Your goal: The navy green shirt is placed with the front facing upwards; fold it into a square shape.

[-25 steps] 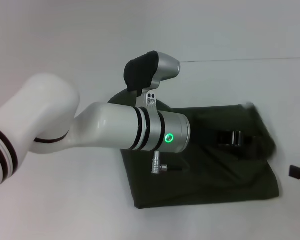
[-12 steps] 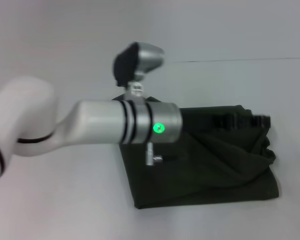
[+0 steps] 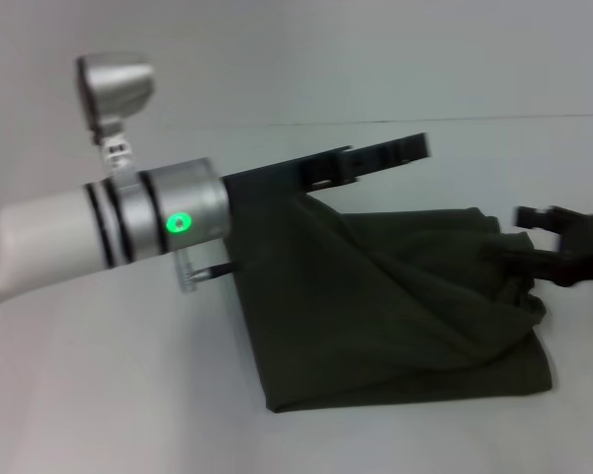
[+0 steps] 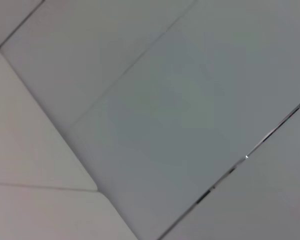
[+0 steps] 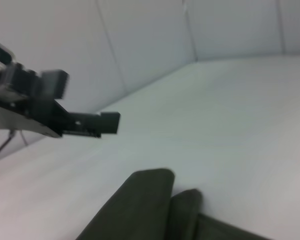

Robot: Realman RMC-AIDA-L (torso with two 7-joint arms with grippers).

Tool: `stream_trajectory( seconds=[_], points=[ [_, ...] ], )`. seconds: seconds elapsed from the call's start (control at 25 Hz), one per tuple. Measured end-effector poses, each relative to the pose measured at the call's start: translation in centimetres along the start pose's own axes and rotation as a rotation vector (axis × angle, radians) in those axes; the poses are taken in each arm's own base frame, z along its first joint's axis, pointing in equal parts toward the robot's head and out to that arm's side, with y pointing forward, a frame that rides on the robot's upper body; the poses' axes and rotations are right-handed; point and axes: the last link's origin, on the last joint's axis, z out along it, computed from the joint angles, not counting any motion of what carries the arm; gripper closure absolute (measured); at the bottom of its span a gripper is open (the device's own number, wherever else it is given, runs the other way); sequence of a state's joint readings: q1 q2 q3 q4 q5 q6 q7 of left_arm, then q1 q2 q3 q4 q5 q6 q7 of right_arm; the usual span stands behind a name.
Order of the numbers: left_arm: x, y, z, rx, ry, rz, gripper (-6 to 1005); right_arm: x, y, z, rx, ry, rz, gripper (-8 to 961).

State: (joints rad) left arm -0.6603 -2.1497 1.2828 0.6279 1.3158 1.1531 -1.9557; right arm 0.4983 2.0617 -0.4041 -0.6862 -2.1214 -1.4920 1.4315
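Already folded into a thick dark pad, the navy green shirt (image 3: 405, 316) lies on the white table (image 3: 128, 395), right of centre. Above it the left gripper (image 3: 371, 158) has its jaws wide open, with no cloth between them. At the right edge the right gripper (image 3: 563, 242) meets the bunched hem; its jaws are wide open. Soft, light and limp, the cloth probably sags and slides, so corners or hems give the surest hold.
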Motion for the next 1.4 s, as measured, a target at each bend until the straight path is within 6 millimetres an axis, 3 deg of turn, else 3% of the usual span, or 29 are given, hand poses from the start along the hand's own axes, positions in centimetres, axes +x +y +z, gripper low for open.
stream_trajectory(
  seconds=[0.2,0.36,0.48,0.68,0.88,1.2,1.4],
  points=[
    [-0.2,-0.8,-1.7,0.021,0.027,0.048,83,-1.1,0.6,3.6,-0.029,0.084,0.0,12],
    [-1.0,-1.3,-2.7,0.035,-0.07,0.115,85,-1.4,1.0,5.2,-0.039,0.134,0.019,12],
    [-1.5,-1.6,-4.1,0.032,-0.179,0.194,86,-1.5,1.2,5.7,-0.045,0.154,0.029,12],
    [-1.8,-0.9,-8.2,-0.087,-0.332,0.384,89,-1.3,1.5,6.4,-0.05,0.192,0.04,18],
    [-1.3,-0.6,-10.6,-0.109,-0.355,0.41,92,-0.9,1.5,6.7,-0.036,0.225,0.043,48],
    [-1.9,-0.6,-10.6,-0.112,-0.356,0.407,91,-0.6,1.3,6.8,-0.017,0.231,0.058,96],
    [-1.9,-0.6,-10.6,-0.109,-0.354,0.408,91,-0.4,1.4,6.8,-0.02,0.236,0.062,326]
  ],
)
